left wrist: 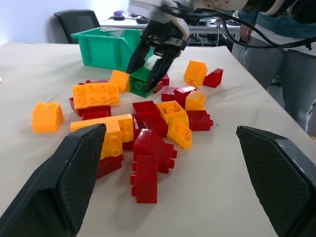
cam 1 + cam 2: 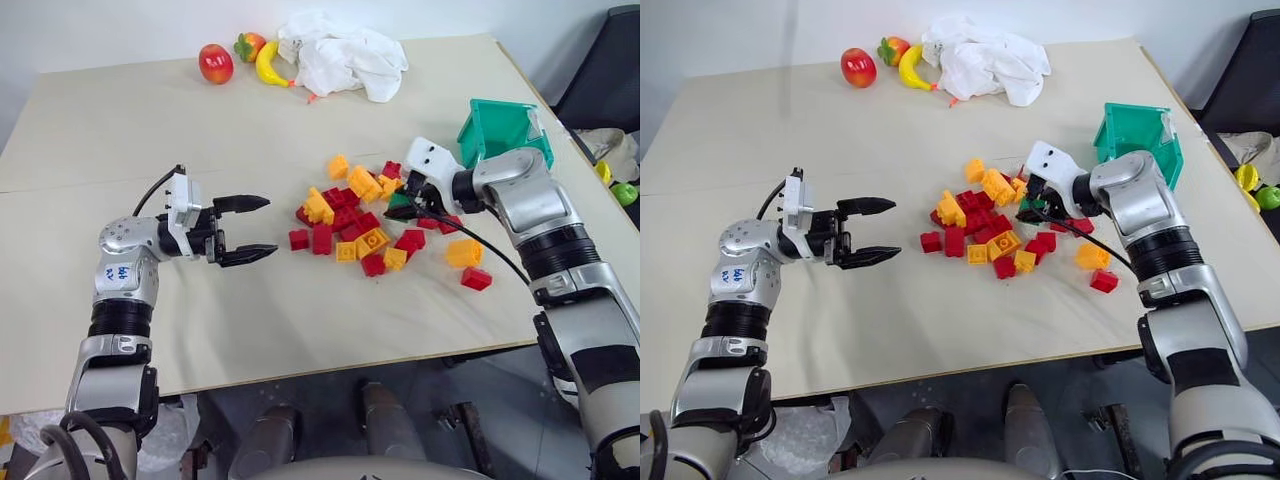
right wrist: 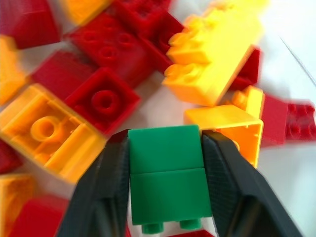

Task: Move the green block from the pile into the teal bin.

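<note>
While your right gripper (image 3: 165, 190) reaches into the pile (image 2: 365, 220) on the desk (image 2: 250, 300), its two black fingers sit pressed against opposite sides of the green block (image 3: 168, 182), clamping it between them. Red and orange-yellow bricks lie just beyond the fingertips. Behind that gripper, near its wrist, you see the teal bin (image 2: 500, 130). Your left gripper (image 2: 245, 230) hovers beside the pile, jaws spread wide with nothing between them.

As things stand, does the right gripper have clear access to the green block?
Probably yes: the right gripper has its fingers on either side of the green block at the pile's edge, with nothing between them.
</note>
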